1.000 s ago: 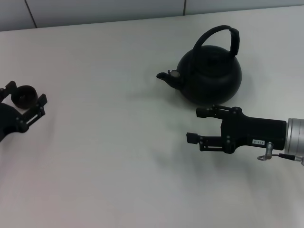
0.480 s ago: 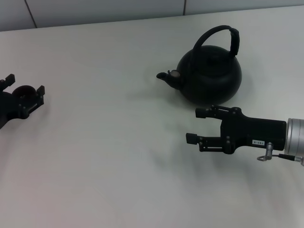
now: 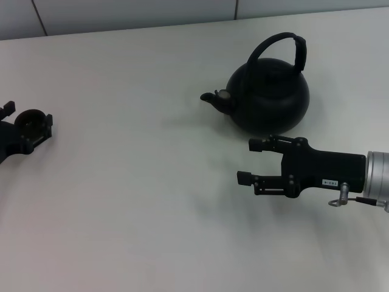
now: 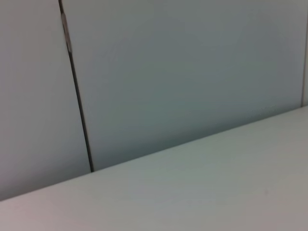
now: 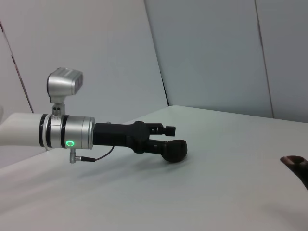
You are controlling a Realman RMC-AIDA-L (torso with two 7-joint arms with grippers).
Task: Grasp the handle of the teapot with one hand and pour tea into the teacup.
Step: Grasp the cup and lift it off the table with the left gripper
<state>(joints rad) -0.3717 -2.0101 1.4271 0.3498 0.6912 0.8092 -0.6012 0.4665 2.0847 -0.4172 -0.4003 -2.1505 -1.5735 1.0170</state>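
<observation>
The matte-black teapot (image 3: 268,100) stands at the back right of the table, its spout pointing left and its arched handle (image 3: 284,42) upright. A bit of it shows in the right wrist view (image 5: 296,166). My right gripper (image 3: 249,161) is open and empty, hovering just in front of the teapot and pointing left. The tiny black teacup (image 3: 29,120) sits at the far left, between the spread fingers of my left gripper (image 3: 28,115), which is open around it. The right wrist view shows that gripper (image 5: 166,137) with the teacup (image 5: 174,150) at its tip, on the table.
The white table (image 3: 140,201) stretches wide between the cup and the teapot. A grey panelled wall (image 3: 134,12) runs along its far edge. The left wrist view shows only the wall (image 4: 183,72) and the table edge.
My left gripper has shifted a little left and back around the teacup, which stayed in place. The right arm and the teapot have barely moved.
</observation>
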